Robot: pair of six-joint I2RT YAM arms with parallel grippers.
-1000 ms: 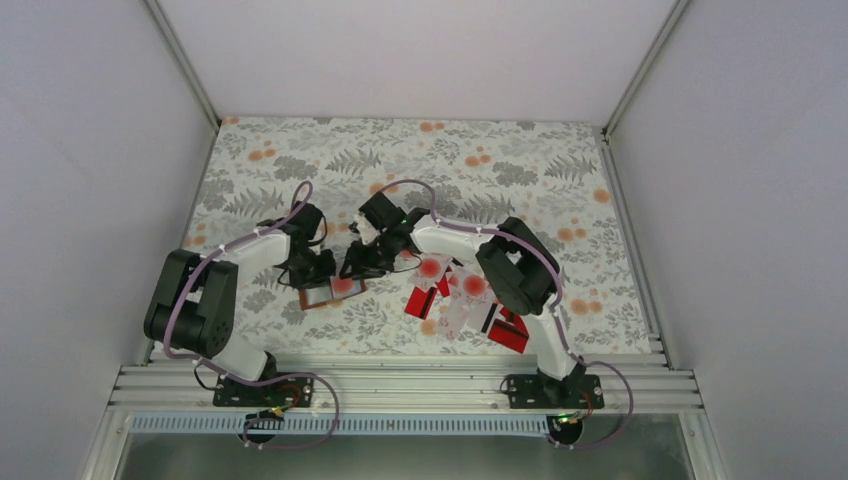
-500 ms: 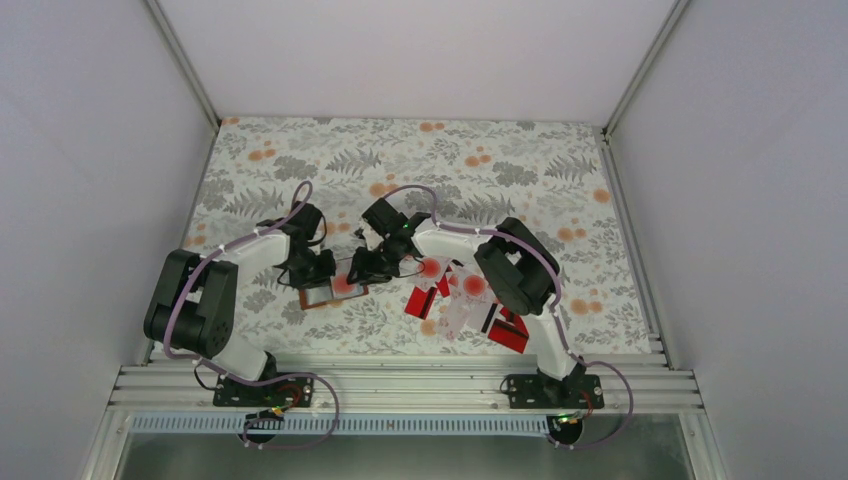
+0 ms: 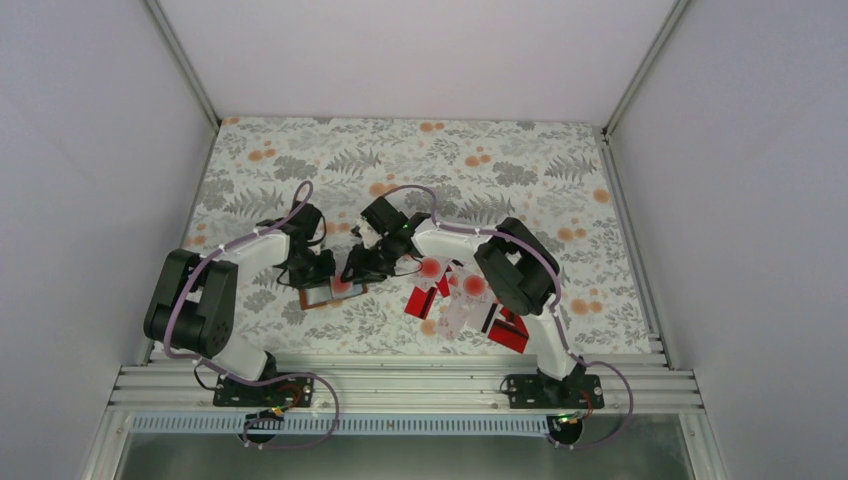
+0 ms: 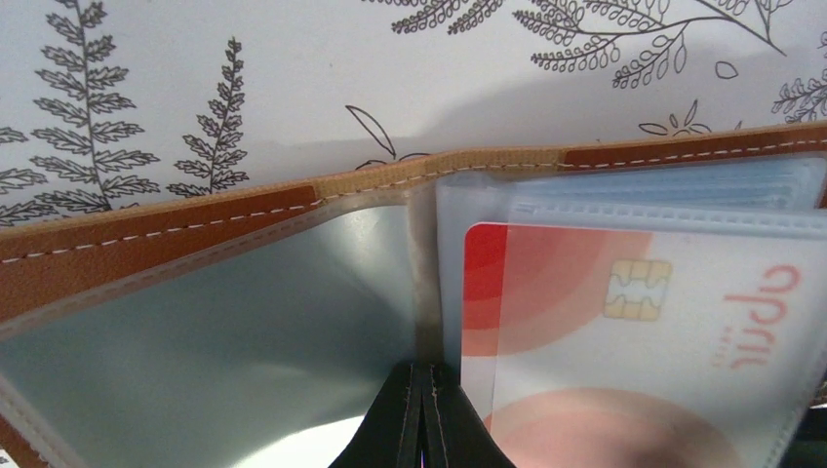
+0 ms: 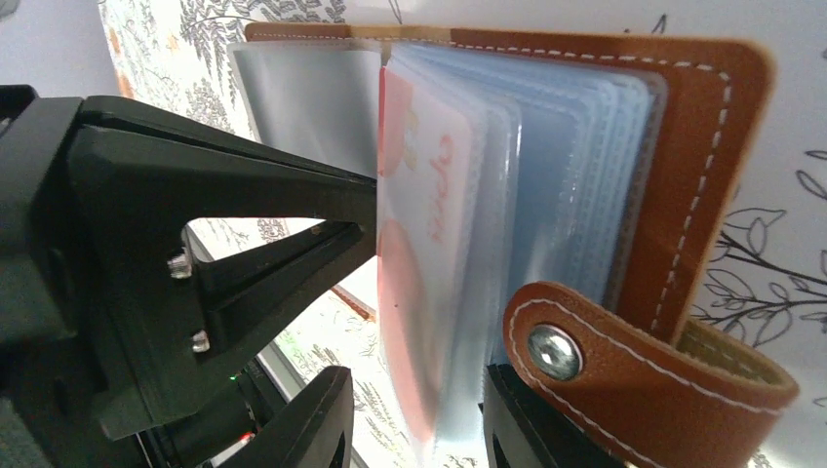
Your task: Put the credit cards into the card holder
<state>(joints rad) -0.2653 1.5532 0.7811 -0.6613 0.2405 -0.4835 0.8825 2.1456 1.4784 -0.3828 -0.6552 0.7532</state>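
The card holder (image 4: 146, 239) lies open on the worktop (image 3: 520, 170), directly under the left pincer (image 4: 421, 417). That pincer's jaws are pressed together with nothing between them. Its tip bears on the fold, with an empty clear pocket (image 4: 215, 322) to its left and the stack of sleeves (image 5: 575, 166) to its right. It appears to be pinning the holder flat.

1 white card with red blotches (image 4: 624, 331) sits in the foremost sleeve, just right of that tip. Its far edge lies close under the sleeve's far seam, so it looks nearly or fully seated.

The right pincer (image 5: 414, 424) meets the holder from the opposite side. It stands part spread, with 1 finger on either side of the near edge of this card and several sleeves. A pale sliver shows between 1 finger and the card, so I cannot tell whether it pinches the card or only straddles it. The snap strap (image 5: 624, 361) hangs undone just beside its other finger.

I judge the task to be in its early part. 1 card is in or almost in, and the sleeves behind it look empty from the right wrist. The rest of the credit cards (image 3: 460, 300), red ones and blotched white ones, lie in a loose heap well behind the right pincer, under that arm's elbow. What remains is to finish seating this card, let go, and carry the others over 1 at a time.
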